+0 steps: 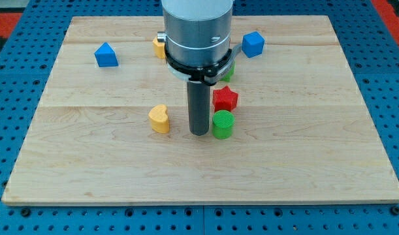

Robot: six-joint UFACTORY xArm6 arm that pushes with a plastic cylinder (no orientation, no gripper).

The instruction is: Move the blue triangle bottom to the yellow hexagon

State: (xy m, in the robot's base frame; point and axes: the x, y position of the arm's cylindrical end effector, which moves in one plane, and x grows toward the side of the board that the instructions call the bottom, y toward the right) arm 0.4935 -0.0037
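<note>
The blue triangle [106, 55] lies at the view's upper left on the wooden board [88, 156]. The yellow hexagon [159, 46] sits near the top centre, mostly hidden behind the arm's grey body. My tip [199, 133] rests on the board in the middle, just left of a green cylinder [223, 124] and right of a yellow heart [159, 119]. The tip is far from the blue triangle, below and to its right.
A red star [225, 98] lies just above the green cylinder. A blue cube [253, 44] sits at the upper right of the arm. Another green block [229, 72] peeks out behind the arm. The board lies on a blue pegboard [10, 85].
</note>
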